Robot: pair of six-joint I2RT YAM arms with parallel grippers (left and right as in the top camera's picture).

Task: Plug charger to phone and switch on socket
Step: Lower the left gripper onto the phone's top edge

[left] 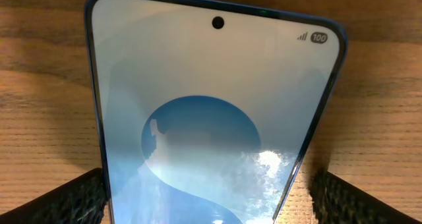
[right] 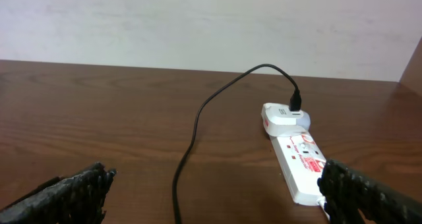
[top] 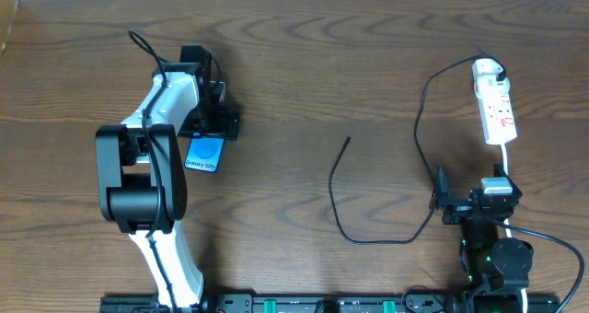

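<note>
The charger [top: 332, 184] tip is lying free at centre. The phone [top: 204, 154] is sitting at nine o'clock inside the spread left tool [top: 210, 129]. The right tool [top: 471, 191], spread and empty, is facing the socket [top: 497, 110] at two o'clock, which is probably not switched on.

phone [top: 204, 155] mostly hidden under L arm [top: 167, 106]; socket [top: 497, 110] switches too small to tell on/off

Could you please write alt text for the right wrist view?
A white socket strip lies on a wooden table, a white adapter at its far end, its black cable trailing toward the camera. The right gripper is open.
</note>
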